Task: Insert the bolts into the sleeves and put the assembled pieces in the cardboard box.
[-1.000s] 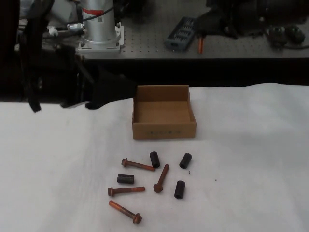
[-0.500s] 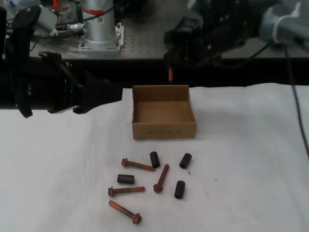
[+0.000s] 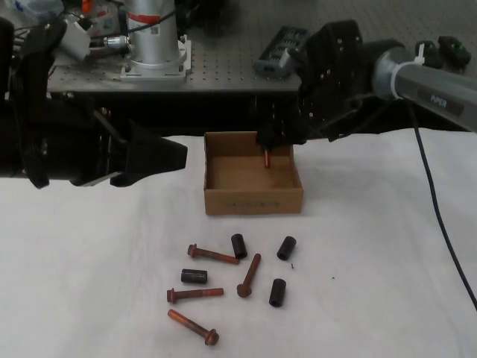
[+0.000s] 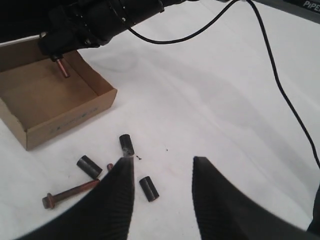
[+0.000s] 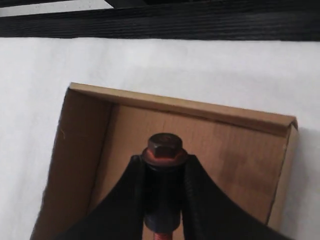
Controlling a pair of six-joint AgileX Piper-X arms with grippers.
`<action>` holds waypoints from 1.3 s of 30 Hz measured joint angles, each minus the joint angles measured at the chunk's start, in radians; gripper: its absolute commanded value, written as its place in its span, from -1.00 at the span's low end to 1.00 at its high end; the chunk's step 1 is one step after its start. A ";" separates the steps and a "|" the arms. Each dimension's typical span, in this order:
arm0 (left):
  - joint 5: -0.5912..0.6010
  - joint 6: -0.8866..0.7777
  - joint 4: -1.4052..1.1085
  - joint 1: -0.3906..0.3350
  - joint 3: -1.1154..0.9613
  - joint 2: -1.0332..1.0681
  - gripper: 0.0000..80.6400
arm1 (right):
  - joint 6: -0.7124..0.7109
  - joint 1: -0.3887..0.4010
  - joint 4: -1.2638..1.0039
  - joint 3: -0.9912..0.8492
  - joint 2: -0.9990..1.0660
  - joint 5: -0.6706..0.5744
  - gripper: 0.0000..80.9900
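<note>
While the right claw (image 5: 165, 172) clamps the assembled bolt-and-sleeve piece (image 5: 164, 147) upright, shank pointing down, directly over the cardboard box (image 3: 253, 201) toward the far edge of the counter (image 3: 387, 261), the left claw (image 4: 162, 162) hangs wide open above the loose sleeves (image 4: 149, 188) nearer the near edge.

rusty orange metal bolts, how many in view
5 rusty orange bolts: four lie loose on the white cloth, in front of the brown cardboard box; the fifth is held by the right gripper above the box.
</note>
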 measured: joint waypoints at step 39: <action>0.000 0.000 0.014 0.000 0.000 0.000 -0.30 | 0.046 0.003 0.106 -0.002 0.000 0.076 -0.56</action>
